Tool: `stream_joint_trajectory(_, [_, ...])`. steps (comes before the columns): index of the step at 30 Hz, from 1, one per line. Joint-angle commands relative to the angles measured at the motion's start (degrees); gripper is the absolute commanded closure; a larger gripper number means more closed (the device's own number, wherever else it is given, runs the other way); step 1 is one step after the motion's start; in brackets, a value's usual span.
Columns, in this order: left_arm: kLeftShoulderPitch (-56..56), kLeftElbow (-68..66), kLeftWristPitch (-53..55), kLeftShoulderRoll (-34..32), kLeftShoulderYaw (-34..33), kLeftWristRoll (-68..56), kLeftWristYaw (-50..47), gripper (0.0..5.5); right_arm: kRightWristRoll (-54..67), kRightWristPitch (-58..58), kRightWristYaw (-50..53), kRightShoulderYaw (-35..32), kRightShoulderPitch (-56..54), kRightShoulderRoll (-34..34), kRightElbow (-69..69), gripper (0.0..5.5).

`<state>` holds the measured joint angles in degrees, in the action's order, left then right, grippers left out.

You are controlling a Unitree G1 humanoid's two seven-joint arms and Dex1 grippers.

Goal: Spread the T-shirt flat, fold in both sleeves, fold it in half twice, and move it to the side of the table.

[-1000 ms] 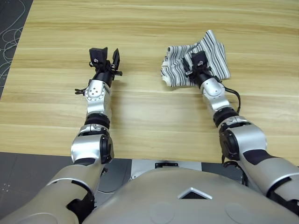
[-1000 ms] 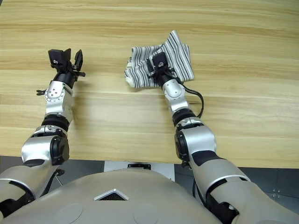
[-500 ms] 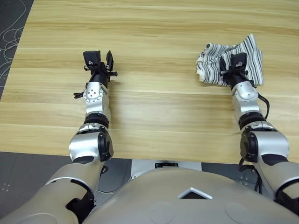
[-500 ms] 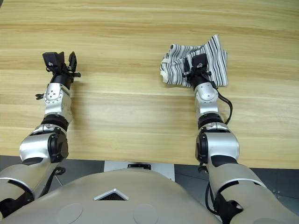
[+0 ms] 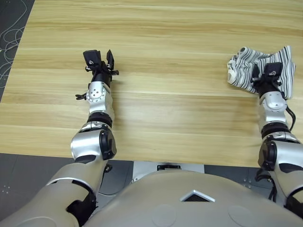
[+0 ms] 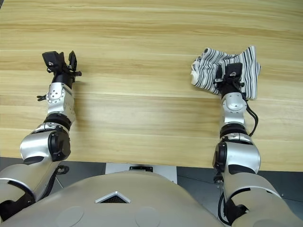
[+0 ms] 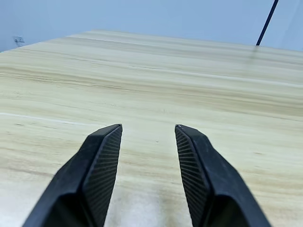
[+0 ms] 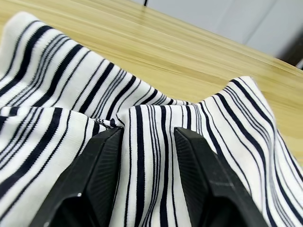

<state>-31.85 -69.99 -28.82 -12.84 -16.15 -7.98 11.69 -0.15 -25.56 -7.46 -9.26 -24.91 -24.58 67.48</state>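
The L arm is stretched fwd over the table (image 5: 165,94), forearm pointed at approx. 12 o'clock, wrist low near the wood. The left gripper (image 5: 101,56) is placed at about 10 o'clock from the table's middle. Its two ribbed fingers (image 7: 102,165) are held apart w/ a clear gap, and nothing is held between them; bare wood is seen through the gap in the left wrist view.

The R arm is likewise extended fwd, forearm at roughly 12 o'clock, elbow near the table's front edge. The right gripper (image 5: 270,71) is set down onto the T-shirt (image 5: 244,66), which is bunched in a crumpled striped heap at about 2 o'clock from the table's middle, close to the R side. In the right wrist view a raised fold of the cloth is seen filling the gap between the fingers (image 8: 102,175), but the fold is taken to lie loose there, as the fingers are still part open. Part of the heap lies to 9 o'clock of the gripper and a flap to 3 o'clock.

Vs. 1 s ago: the R gripper and the heap have been moved together toward 3 o'clock, from just R of centre to near the R side; the heap has stayed crumpled. The L forearm, earlier tilted toward 1 o'clock, has been swung to approx. 12, w/ its gripper shifted slightly toward 9 o'clock and left unclosed.
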Motion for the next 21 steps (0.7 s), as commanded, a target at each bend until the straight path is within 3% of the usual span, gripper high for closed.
stream_joint_trajectory(1, [-1.5, -0.8, -0.6, -0.8, -0.7, -0.1, -1.2, 3.43, -0.4, 6.5, 2.7, -0.5, 4.0, -1.6, 3.7, 3.51])
stream_joint_trajectory(8, [-4.4, 0.5, -4.7, 0.5, 0.3, 0.8, -1.6, 3.43, -3.6, 5.9, 7.7, 1.9, -1.3, -1.7, -14.2, 3.51])
stream_joint_trajectory(11, [-7.8, -1.2, -3.7, 0.8, 0.6, 1.5, -4.1, 3.43, -3.3, 8.7, 8.9, 2.9, -5.1, 2.7, -20.2, 3.51])
stream_joint_trajectory(17, [-12.8, -3.8, -3.5, 0.3, 0.6, 2.7, -6.7, 3.43, -5.7, -2.5, 13.0, 4.9, -16.2, 9.6, -5.4, 3.51])
stream_joint_trajectory(21, [-14.4, -5.5, -3.9, 0.5, 3.1, 6.6, -10.0, 3.43, -4.2, -7.9, 15.8, 2.0, -19.3, 11.8, 4.9, 3.51])
